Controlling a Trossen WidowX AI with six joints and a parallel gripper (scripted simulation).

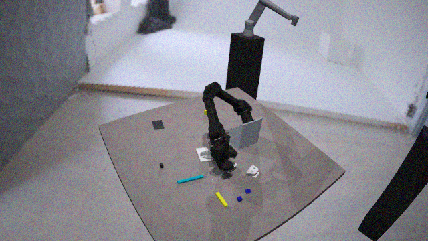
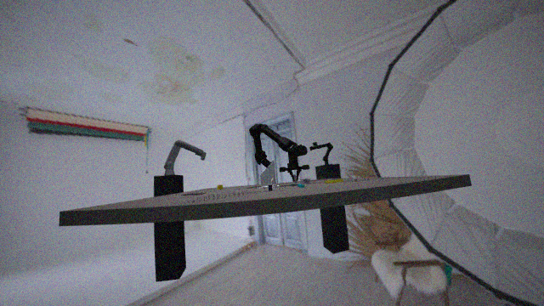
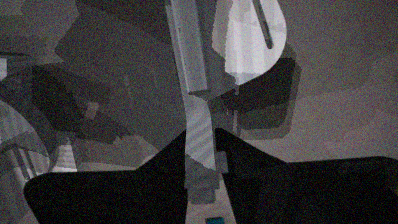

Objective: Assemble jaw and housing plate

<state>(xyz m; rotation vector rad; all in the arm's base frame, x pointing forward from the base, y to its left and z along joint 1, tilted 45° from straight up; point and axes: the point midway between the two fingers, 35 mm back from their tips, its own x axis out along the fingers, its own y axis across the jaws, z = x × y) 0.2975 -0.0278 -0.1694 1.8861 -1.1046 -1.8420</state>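
Observation:
My gripper points down above the table, shut on a long grey jaw with a ridged part between the fingertips. The jaw's far end reaches away, up the wrist view. A white base lies to one side of the gripper; the other jaw, curved and slotted, is over it at the wrist view's left edge. The pins and gear teeth are not clearly visible. The white housing plate lies on the other side, apart from the gripper.
A grey panel stands upright behind the gripper. A teal bar, a yellow bar, two blue blocks, a small black cylinder and a dark square lie around.

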